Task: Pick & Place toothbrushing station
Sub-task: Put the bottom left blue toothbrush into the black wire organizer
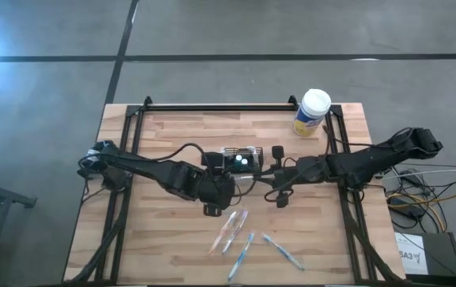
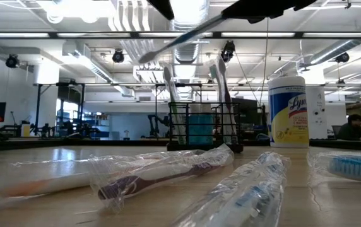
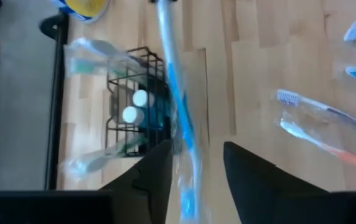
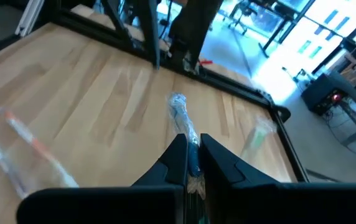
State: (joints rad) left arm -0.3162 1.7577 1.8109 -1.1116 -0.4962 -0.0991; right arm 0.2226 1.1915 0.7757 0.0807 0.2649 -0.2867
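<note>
The toothbrushing station (image 1: 241, 159), a low black wire-mesh caddy, stood near the middle of the wooden table (image 1: 172, 239), towards its far edge, directly between the two arms. It already held upright toothbrushes (image 2: 221, 88) and a blue item, with two white caps showing from above in the left wrist view; the brush handles rose well above its short walls, which suggests that they leaned on the mesh for support.

The right gripper (image 4: 192, 163) was pressed together on a wrapped blue toothbrush (image 4: 181, 121), pinching it near one end so that the free length projected forwards. In the low view a brush stood slanted above the caddy, head lowest, an attitude that would probably let it slide down into a compartment.

The left gripper (image 3: 193, 163) hovered just beside the station with its fingers spread, and the same long blue brush seemingly ran through the gap between them. Whether they touched it could not be told; the posture looked suited to steadying or guiding the shaft.

Several wrapped toothbrushes (image 1: 229, 231) lay flat on the near part of the table, well apart from the caddy, apparently awaiting loading. A disinfectant-wipe canister (image 1: 312, 113) stood at the far right edge, clear of the work.
</note>
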